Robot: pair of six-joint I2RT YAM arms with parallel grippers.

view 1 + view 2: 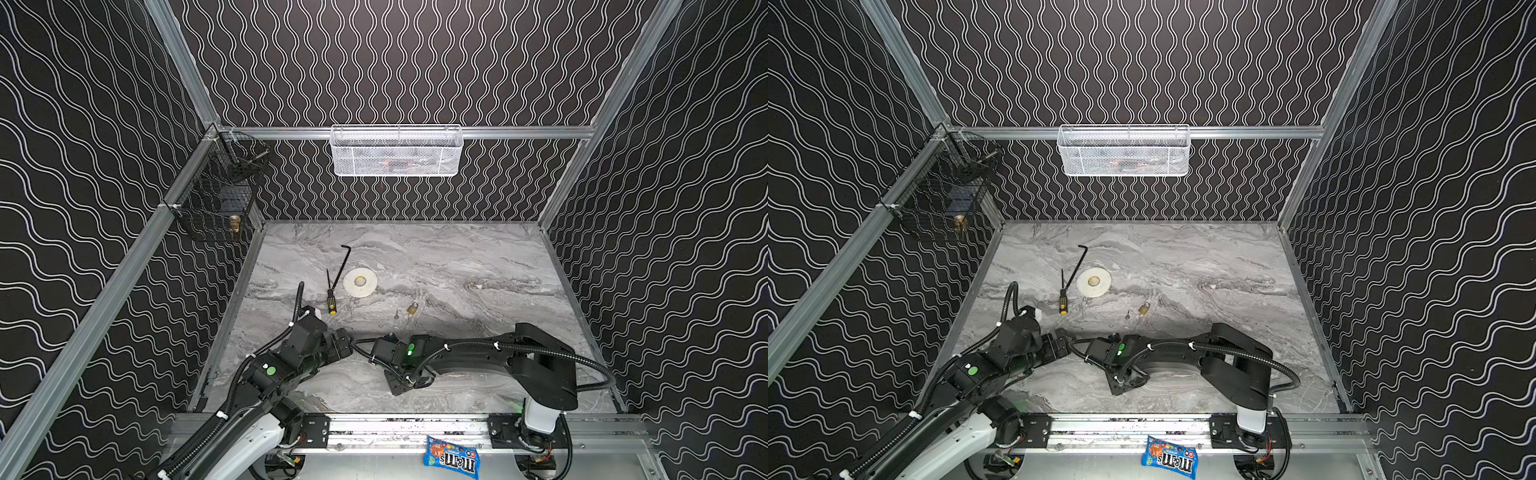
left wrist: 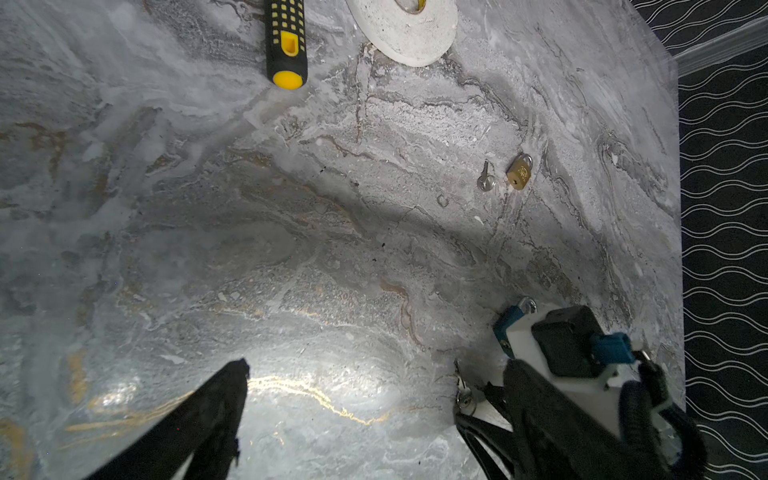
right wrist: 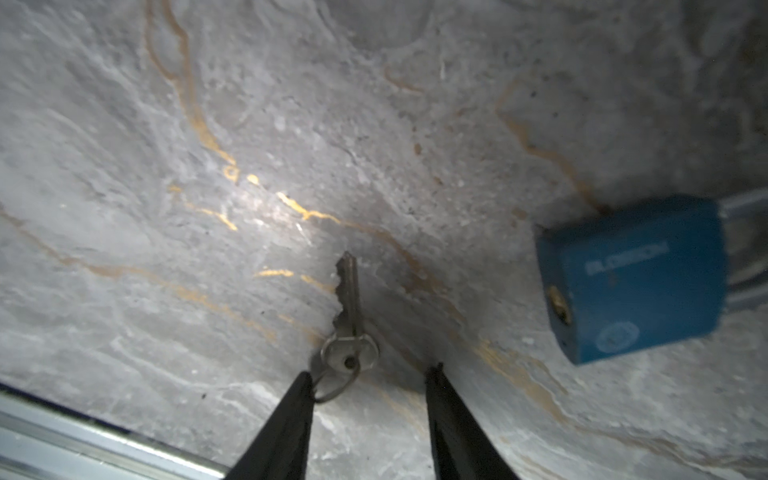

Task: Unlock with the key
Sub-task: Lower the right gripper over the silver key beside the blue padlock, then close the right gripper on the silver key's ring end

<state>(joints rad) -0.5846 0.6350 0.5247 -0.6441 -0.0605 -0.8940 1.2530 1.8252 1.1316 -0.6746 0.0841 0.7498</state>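
Your right black fingers (image 3: pixel 282 428) stand apart astride the bow of the small silver key (image 3: pixel 350 307), flat on the grey marbled worktop (image 3: pixel 166 124) just beside the blue padlock (image 3: pixel 636 278), while your left fingers (image 2: pixel 199 419) gape empty, so grasping, inserting and turning are all left to do.

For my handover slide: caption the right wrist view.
Open right tool poised at the ringed head of the key on the marble table; blue padlock lies nearby, untouched.
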